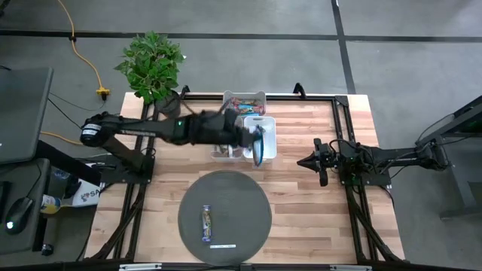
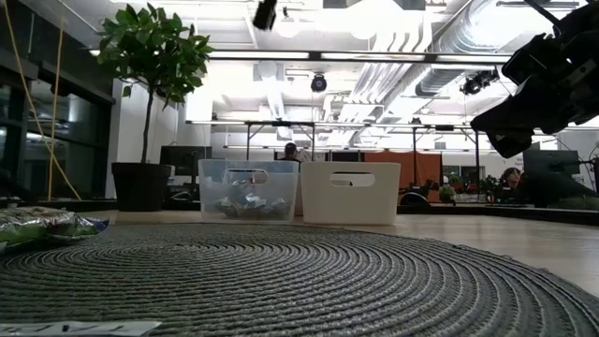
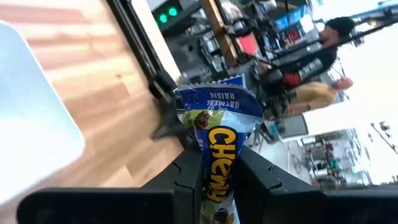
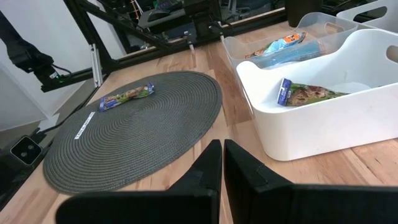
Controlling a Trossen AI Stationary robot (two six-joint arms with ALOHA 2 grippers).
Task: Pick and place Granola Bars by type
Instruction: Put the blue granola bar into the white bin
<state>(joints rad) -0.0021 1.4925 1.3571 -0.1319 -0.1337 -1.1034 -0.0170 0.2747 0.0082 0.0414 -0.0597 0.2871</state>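
My left gripper [image 1: 258, 145] is raised over the white bin [image 1: 269, 126] and shut on a blue-wrapped granola bar [image 3: 217, 124]. Another bar [image 4: 306, 93], green with a blue end, lies flat inside that bin. A further bar [image 1: 205, 223] lies flat on the round grey mat [image 1: 241, 196], next to a thin white label strip [image 1: 222, 246]. The clear bin [image 1: 245, 101] at the far edge holds several bars. My right gripper [image 1: 305, 160] waits shut at the table's right, touching nothing. My left gripper pinches the blue bar between its two fingers [image 3: 189, 177], across the bar's flat faces. The bar lies across the fingers, and its crimped end [image 3: 211, 93] sticks out beside the fingertips. It is lifted clear, above the white bin.
A second clear bin [image 2: 248, 190] stands beside the white bin [image 2: 349, 192]. Black frame rails [image 1: 354, 203] run along the table's left and right sides. A potted plant [image 1: 153, 64] stands beyond the far left corner. People stand in the room behind.
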